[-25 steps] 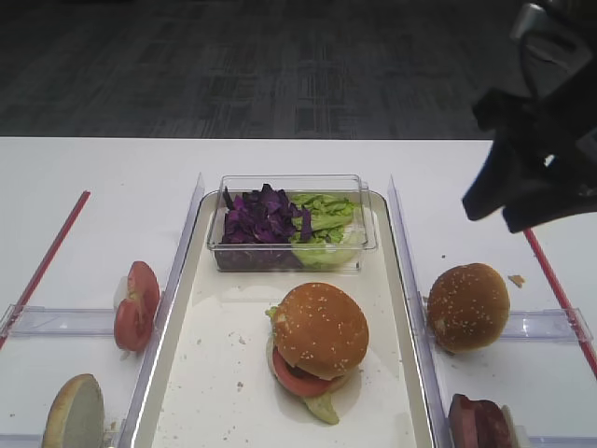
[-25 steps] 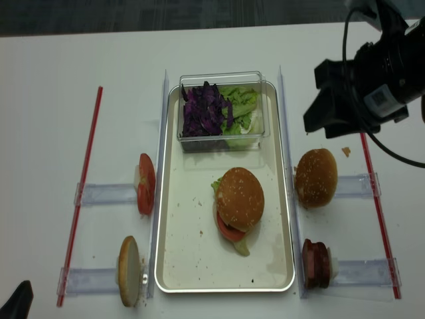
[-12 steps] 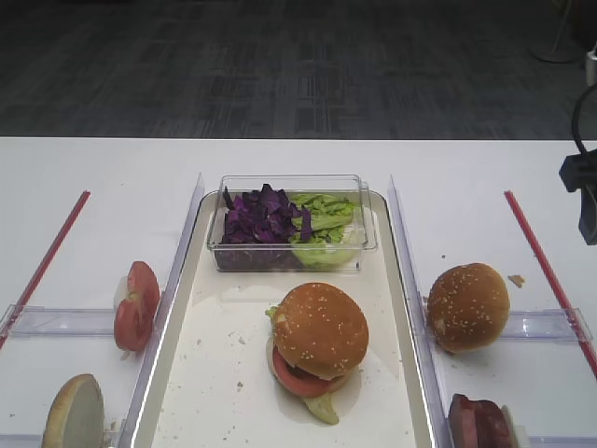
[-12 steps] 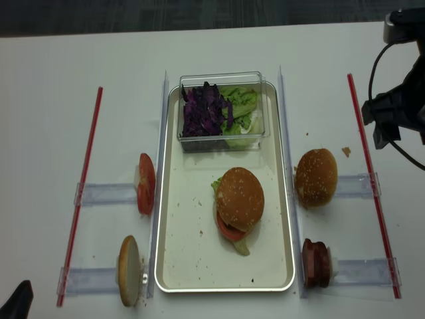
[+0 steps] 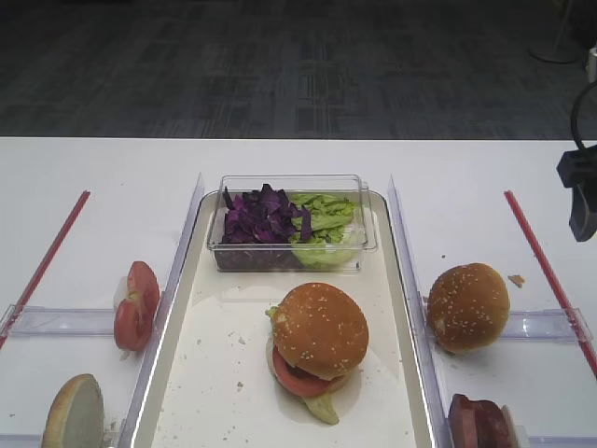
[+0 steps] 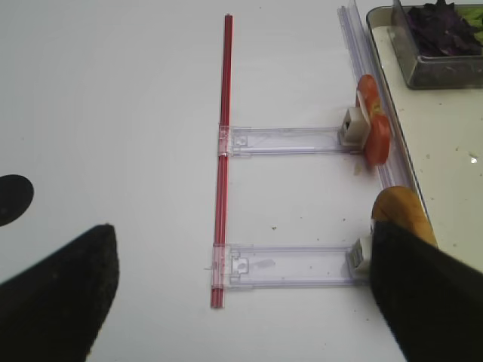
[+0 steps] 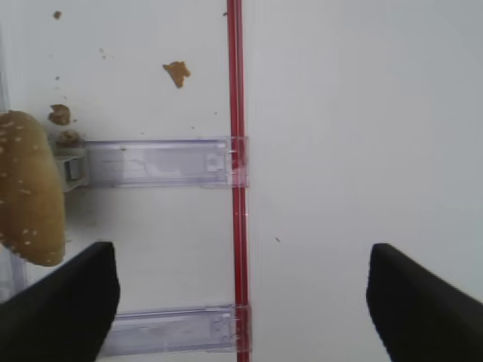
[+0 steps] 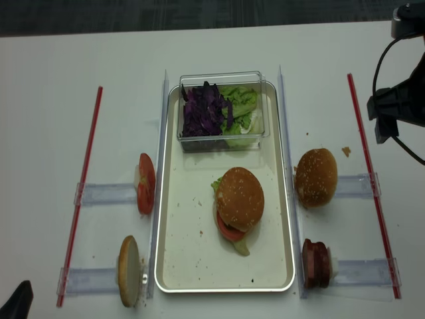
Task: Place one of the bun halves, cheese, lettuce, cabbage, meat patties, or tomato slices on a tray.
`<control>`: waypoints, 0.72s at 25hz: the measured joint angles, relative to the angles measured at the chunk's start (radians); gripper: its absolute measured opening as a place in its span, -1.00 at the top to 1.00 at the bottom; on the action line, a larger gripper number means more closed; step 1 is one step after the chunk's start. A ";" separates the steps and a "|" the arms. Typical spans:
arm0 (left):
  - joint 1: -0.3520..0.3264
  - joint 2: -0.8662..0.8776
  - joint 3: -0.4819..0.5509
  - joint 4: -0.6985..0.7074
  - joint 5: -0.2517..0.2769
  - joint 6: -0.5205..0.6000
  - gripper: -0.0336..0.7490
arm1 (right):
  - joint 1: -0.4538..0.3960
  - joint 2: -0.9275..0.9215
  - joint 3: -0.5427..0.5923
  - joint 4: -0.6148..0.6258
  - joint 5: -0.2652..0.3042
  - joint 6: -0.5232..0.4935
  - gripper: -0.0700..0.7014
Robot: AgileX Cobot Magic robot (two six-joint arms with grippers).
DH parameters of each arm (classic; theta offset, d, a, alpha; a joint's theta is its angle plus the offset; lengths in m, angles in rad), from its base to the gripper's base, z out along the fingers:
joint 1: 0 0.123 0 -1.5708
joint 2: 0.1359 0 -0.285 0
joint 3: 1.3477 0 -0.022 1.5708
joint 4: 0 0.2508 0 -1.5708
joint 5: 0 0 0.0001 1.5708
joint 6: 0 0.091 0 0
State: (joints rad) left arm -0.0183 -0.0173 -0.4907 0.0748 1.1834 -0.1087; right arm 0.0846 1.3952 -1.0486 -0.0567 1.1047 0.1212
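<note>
The cream tray (image 5: 210, 373) (image 8: 192, 256) carries a stacked burger: a sesame bun half (image 5: 320, 329) (image 8: 240, 197) on a tomato slice (image 5: 297, 375) with lettuce (image 5: 324, 408) poking out. Right of the tray sit another bun half (image 5: 468, 306) (image 7: 26, 188) and meat patties (image 5: 478, 422) (image 8: 316, 262). To its left stand tomato slices (image 5: 136, 305) (image 6: 373, 128) and a cut bun half (image 5: 73, 413) (image 6: 404, 215). My right gripper (image 7: 241, 309) is open and empty above the red strip. My left gripper (image 6: 241, 302) is open and empty too. Cheese is out of view.
A clear tub (image 5: 368, 238) at the tray's far end holds purple cabbage (image 5: 261, 217) and lettuce (image 5: 322, 219). Clear plastic holders (image 7: 155, 162) (image 6: 287, 139) and red strips (image 8: 362, 139) (image 6: 223, 158) flank the tray. The right arm (image 8: 398, 106) hangs at the right edge.
The right arm has pulled away from above the right-hand bun to the far right edge. The burger, the tub and the other food have not moved.
</note>
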 joint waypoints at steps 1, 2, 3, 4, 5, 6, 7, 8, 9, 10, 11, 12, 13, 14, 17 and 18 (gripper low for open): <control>0.000 0.000 0.000 0.000 0.000 0.000 -0.67 | 0.000 0.000 0.000 0.013 0.000 -0.002 -0.94; 0.000 0.000 0.000 0.000 0.000 0.000 -0.67 | 0.000 0.000 0.000 0.020 0.000 -0.002 -0.94; 0.000 0.000 0.000 0.000 0.000 0.000 -0.67 | 0.000 0.000 0.000 0.024 0.000 -0.002 -0.94; 0.000 0.000 0.000 0.000 0.000 0.000 -0.67 | 0.000 0.000 0.000 0.026 -0.002 -0.002 -0.94; 0.000 0.000 0.000 0.000 0.000 0.000 -0.67 | 0.000 0.000 0.000 0.029 -0.002 -0.003 -0.94; 0.000 0.000 0.000 0.000 0.000 0.000 -0.67 | -0.005 0.000 0.000 0.031 -0.002 -0.003 -0.94; 0.000 0.000 0.000 0.000 0.000 0.000 -0.67 | -0.013 0.000 0.000 0.039 -0.002 -0.007 -0.94; 0.000 0.000 0.000 0.000 0.000 0.000 -0.67 | -0.029 0.000 0.000 0.057 -0.002 -0.020 -0.94; 0.000 0.000 0.000 0.000 0.000 0.000 -0.67 | -0.051 0.000 0.000 0.069 -0.002 -0.037 -0.94; 0.000 0.000 0.000 0.000 0.000 0.000 -0.67 | -0.075 0.000 0.000 0.089 -0.002 -0.055 -0.94; 0.000 0.000 0.000 0.000 0.000 0.000 -0.67 | -0.096 0.000 0.000 0.108 0.000 -0.076 -0.94; 0.000 0.000 0.000 0.000 0.000 0.000 -0.67 | -0.116 0.000 0.000 0.122 0.002 -0.096 -0.94; 0.000 0.000 0.000 0.000 0.000 0.000 -0.67 | -0.129 0.000 0.000 0.128 0.004 -0.110 -0.94; 0.000 0.000 0.000 0.000 0.000 0.000 -0.67 | -0.138 0.000 0.000 0.130 0.006 -0.121 -0.94; 0.000 0.000 0.000 0.000 0.000 0.000 -0.67 | -0.140 0.000 0.000 0.139 0.007 -0.129 -0.94; 0.000 0.000 0.000 0.000 0.000 0.000 -0.67 | -0.140 0.000 0.000 0.145 0.008 -0.137 -0.94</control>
State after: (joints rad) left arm -0.0183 -0.0173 -0.4907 0.0748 1.1834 -0.1087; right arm -0.0557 1.3952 -1.0486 0.0880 1.1129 -0.0156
